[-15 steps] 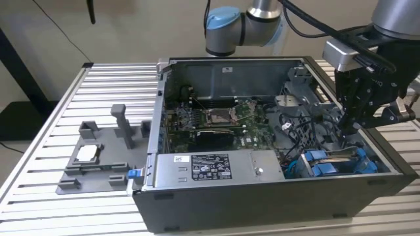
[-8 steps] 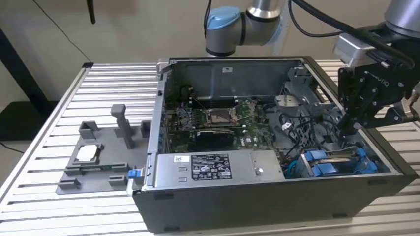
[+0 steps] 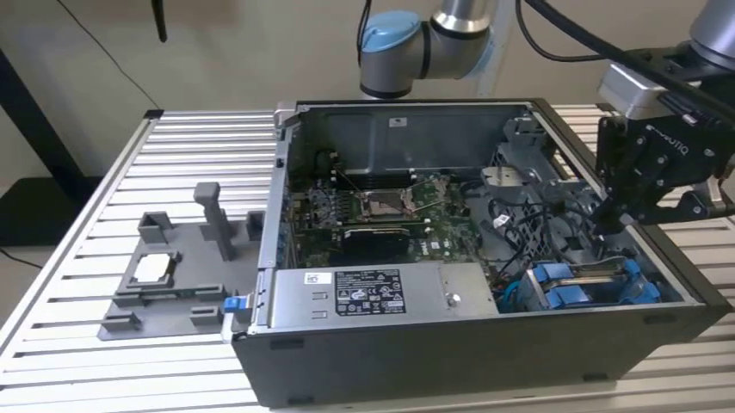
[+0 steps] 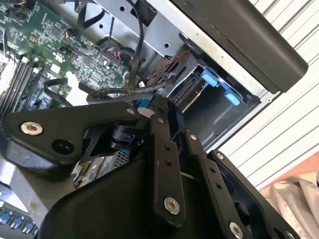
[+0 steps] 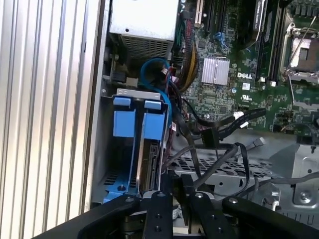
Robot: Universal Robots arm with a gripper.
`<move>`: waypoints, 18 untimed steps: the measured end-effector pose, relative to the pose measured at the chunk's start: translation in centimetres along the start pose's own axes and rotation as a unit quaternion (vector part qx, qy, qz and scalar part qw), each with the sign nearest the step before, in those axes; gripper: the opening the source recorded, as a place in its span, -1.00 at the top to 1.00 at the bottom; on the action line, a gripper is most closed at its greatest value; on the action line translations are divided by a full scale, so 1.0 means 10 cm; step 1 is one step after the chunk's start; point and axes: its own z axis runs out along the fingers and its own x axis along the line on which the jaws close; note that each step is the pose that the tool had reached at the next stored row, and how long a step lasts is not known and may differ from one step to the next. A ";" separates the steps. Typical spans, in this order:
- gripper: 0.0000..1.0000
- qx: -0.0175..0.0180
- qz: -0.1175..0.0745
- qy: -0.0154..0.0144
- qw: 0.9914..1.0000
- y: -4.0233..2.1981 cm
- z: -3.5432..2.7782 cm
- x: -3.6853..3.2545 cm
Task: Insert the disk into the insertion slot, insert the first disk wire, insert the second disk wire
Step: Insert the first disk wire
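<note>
- An open computer case (image 3: 460,361) lies on a slatted metal tabletop (image 3: 172,379). The robot arm reaches in over the corner on the exterior view's right.
- The disk (image 5: 149,167) stands on edge in its blue carrier (image 5: 153,124), already down inside the insertion slot (image 5: 139,92). The slot is the grey metal cage against the case wall. A second blue carrier (image 5: 123,122) sits just beside the first.
- Judging by this, the first step looks done and one of the two wire steps is in hand. I cannot tell which wire.
- The gripper (image 3: 608,219) hangs just above the cage, beside the disk's exposed end, amid a loose tangle of dark wires (image 5: 214,154).
- The jaws look drawn together, with the tips meeting or nearly so in both wrist views.
- In the second wrist view a thin dark wire (image 4: 114,92) runs right up to the tips of the gripper (image 4: 149,107). I cannot tell whether the wire is pinched between the jaws or only passes behind them.
- As a judgement, this step calls for fine alignment. A small plug has to meet a narrow socket on the disk's end squarely, in a tight space beside the cage wall. The neighbouring wires could snag or push it off line.
- A grey printed fixture (image 3: 172,275) with upright posts sits on the tabletop on the exterior view's left, well apart from the gripper.
</note>
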 end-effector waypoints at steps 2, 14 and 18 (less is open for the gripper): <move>0.62 0.000 0.001 0.000 1.000 -0.001 0.012 0.031; 0.62 0.000 0.004 -0.001 1.000 -0.029 0.078 0.093; 0.62 0.000 0.003 -0.001 1.000 -0.029 0.093 0.094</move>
